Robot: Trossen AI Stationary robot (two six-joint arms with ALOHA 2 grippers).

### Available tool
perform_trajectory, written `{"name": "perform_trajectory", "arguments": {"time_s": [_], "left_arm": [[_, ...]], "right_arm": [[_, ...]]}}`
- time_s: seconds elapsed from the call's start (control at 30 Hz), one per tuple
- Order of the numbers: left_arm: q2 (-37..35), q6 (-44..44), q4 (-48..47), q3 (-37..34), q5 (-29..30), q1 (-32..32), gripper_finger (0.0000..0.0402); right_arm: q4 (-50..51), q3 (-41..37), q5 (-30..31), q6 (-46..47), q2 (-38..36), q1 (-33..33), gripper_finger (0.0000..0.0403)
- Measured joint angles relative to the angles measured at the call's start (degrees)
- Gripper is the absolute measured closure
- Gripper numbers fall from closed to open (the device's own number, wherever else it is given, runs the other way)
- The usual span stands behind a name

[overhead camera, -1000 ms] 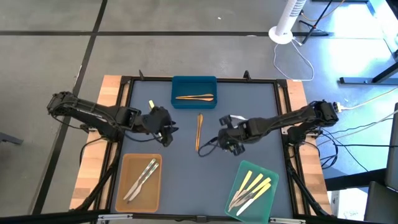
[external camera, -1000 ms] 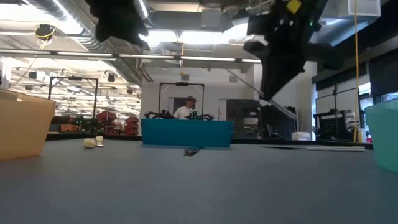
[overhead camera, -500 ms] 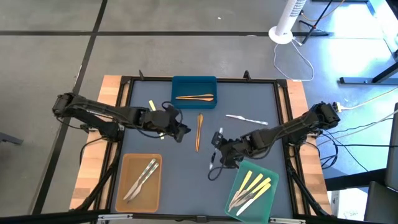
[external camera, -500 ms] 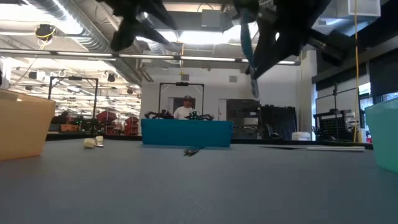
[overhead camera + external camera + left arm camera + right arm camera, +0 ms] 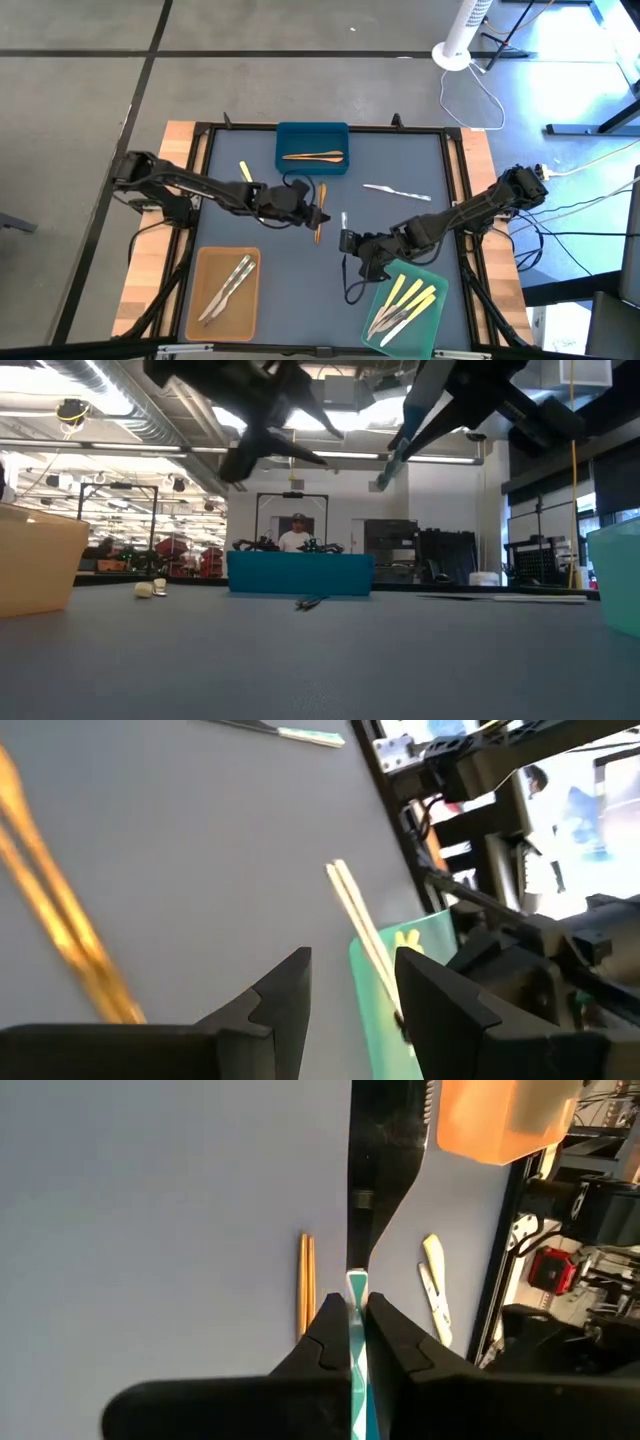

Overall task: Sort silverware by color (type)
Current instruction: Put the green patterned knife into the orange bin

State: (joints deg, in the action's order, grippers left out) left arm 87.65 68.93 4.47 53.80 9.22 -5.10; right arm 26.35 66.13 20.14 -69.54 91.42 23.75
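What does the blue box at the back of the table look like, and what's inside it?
The blue tray is a small rectangular bin with low walls, plastic by the look of it, sitting flat at the far edge of the table, midway between the arms. Inside lie slim wood-brown utensils, side by side along its length. Nothing else touches it; neither gripper is at it. From table height it shows as a teal wall.

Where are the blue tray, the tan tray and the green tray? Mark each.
blue tray [image 5: 312, 135]: high view, far rim.
tan tray [image 5: 203, 290]: high view, bare floor.
green tray [image 5: 428, 324]: high view, bare right side.
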Motion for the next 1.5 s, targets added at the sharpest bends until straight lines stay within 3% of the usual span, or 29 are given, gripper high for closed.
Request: {"name": "perform_trajectory", "arguments": {"time_s": [0.83, 1.5], "left_arm": [[9.5, 4.5, 15.4, 0.0, 0.7, -0.3, 0.0261], [9.5, 5.1, 15.7, 0.0, 3.2, -1.3, 0.0261]], "right_arm": [[-1.1, 0.0, -2.8, -0.3, 0.0, -0.1, 0.0396], [-6.9, 0.0, -2.8, -4.8, 0.0, -2.2, 0.0395]]}}
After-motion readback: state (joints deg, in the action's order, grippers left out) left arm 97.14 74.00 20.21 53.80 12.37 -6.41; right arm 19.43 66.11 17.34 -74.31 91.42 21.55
